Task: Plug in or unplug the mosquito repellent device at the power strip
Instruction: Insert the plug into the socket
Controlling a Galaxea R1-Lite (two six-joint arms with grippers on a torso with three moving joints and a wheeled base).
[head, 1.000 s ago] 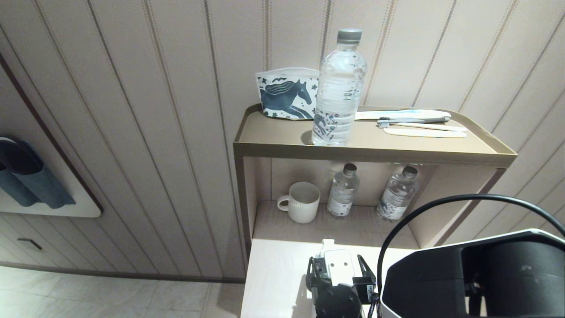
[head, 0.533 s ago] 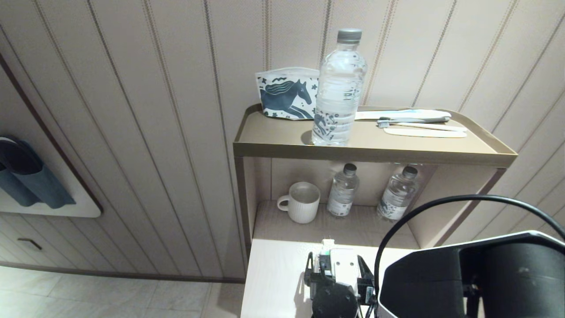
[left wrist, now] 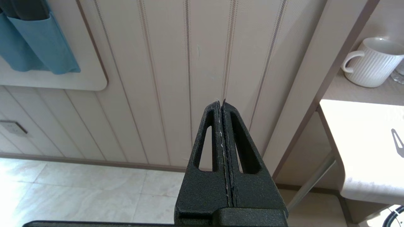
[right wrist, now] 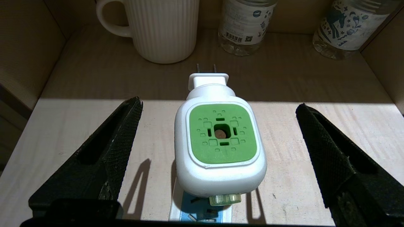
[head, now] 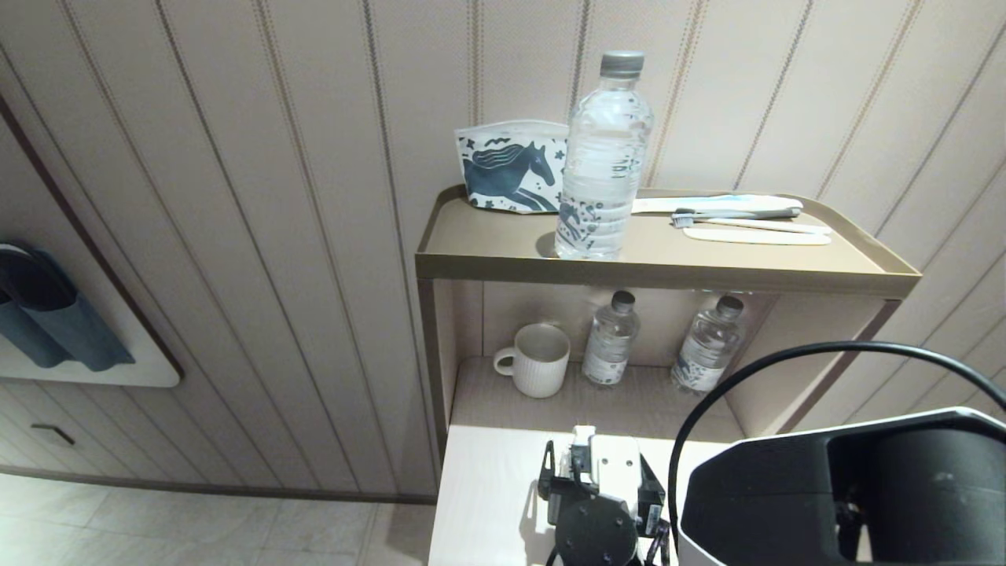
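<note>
The right gripper (right wrist: 217, 151) hangs low over the pale worktop (right wrist: 315, 132), jaws spread wide apart, one dark textured finger (right wrist: 104, 157) on each side of the mosquito repellent device (right wrist: 219, 148) and neither one touching it. There is bare wood showing in both gaps, and the fingers throw thin shadows onto the surface. The device lies between them with its green square face up and a small hole at the centre, its two metal prongs pointing away toward the shelf recess and plugged into nothing. Its near end sits on top of the power strip (right wrist: 202, 214), where a sliver of white bar with a pale blue socket peeks out from beneath it; a small clear nub shows at that same end of the device. In the head view the gripper (head: 597, 491) is down at the bottom edge with the white unit (head: 609, 460) showing between its fingers. Just beyond the prongs, on the lower shelf (head: 652, 401), stands a ribbed white mug (right wrist: 164, 28), with two small water bottles (right wrist: 246, 25) to its right. Up on the top shelf (head: 487, 244) a tall water bottle (head: 601, 157) stands in front of a horse-print pouch (head: 511, 169), with toothbrushes (head: 739, 214) laid alongside. Over on the left, the left gripper (left wrist: 222, 126) is pressed fully closed on nothing, off the worktop's edge, facing the panelled wall (left wrist: 157, 78) above the tiled floor (left wrist: 79, 189).
</note>
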